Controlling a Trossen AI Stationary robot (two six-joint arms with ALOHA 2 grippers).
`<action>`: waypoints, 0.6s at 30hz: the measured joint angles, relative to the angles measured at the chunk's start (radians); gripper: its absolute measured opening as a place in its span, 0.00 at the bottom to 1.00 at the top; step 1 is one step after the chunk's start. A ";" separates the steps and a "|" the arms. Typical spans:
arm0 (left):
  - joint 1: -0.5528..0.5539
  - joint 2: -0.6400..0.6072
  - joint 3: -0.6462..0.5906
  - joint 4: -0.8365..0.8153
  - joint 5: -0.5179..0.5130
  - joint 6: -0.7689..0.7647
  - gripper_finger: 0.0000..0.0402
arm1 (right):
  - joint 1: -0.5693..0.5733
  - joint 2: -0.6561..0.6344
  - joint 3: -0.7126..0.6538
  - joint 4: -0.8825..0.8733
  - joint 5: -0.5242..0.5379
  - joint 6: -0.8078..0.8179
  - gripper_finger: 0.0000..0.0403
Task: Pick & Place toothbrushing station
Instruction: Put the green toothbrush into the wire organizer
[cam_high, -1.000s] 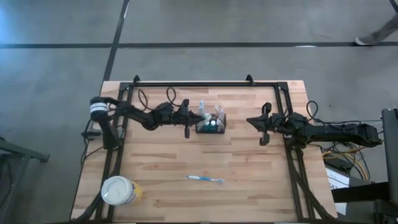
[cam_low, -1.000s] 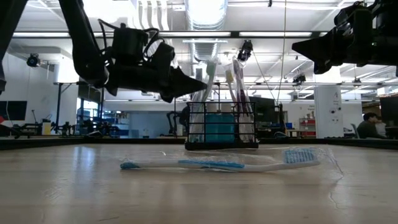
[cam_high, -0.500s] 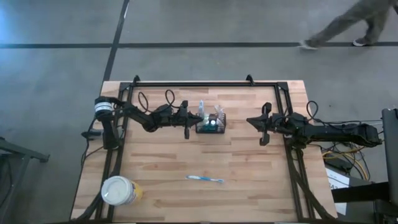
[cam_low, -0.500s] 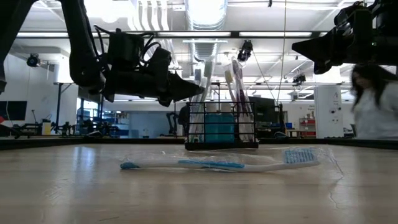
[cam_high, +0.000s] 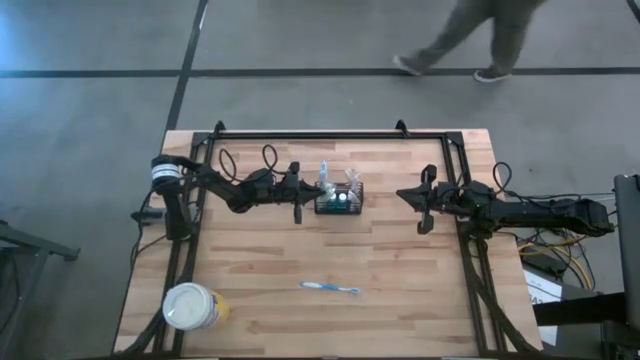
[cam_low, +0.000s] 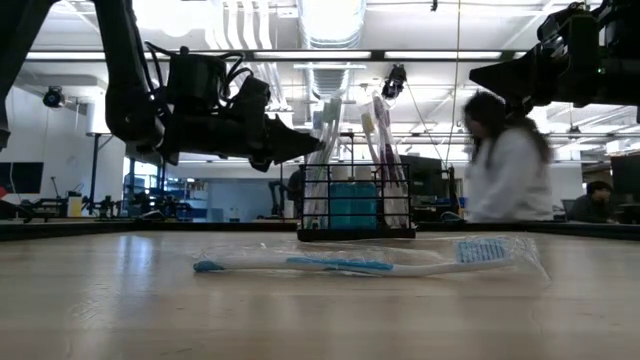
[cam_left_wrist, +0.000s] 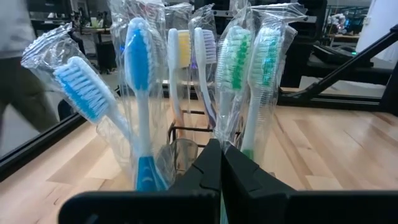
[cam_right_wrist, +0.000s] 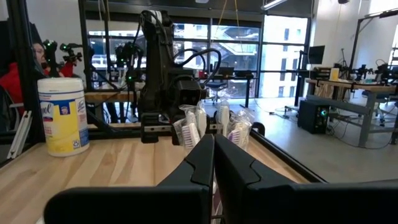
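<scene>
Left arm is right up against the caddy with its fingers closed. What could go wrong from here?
The left gripper is shut beside the toothbrushing station; pushing in like that would likely shove or tip the caddy instead of gripping it. The wrapped toothbrushes stand tall and loose, so a nudge may spill them. The right gripper, also shut, waits off to the side.

In the left wrist view the caddy (cam_left_wrist: 186, 149) is mostly hidden behind the closed fingers (cam_left_wrist: 208, 171); only a bit of its wire shows just beyond their tips. In the right wrist view that arm's fingers (cam_right_wrist: 202, 158) cover the caddy's lower part. A person (cam_high: 470, 40) walking past the desk is blurred and cut off by the high view's top edge. The label on the tub (cam_right_wrist: 62, 115) is too small to read.
</scene>
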 joint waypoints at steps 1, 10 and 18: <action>0.000 0.000 -0.001 -0.001 0.000 0.000 0.00 | 0.000 0.000 0.000 0.000 0.000 0.000 0.02; 0.002 0.001 -0.001 -0.012 0.000 0.002 0.02 | 0.000 0.000 0.000 0.000 0.000 0.000 0.02; 0.002 0.005 0.003 -0.032 -0.001 0.001 0.17 | 0.000 0.000 0.000 0.000 0.000 0.000 0.02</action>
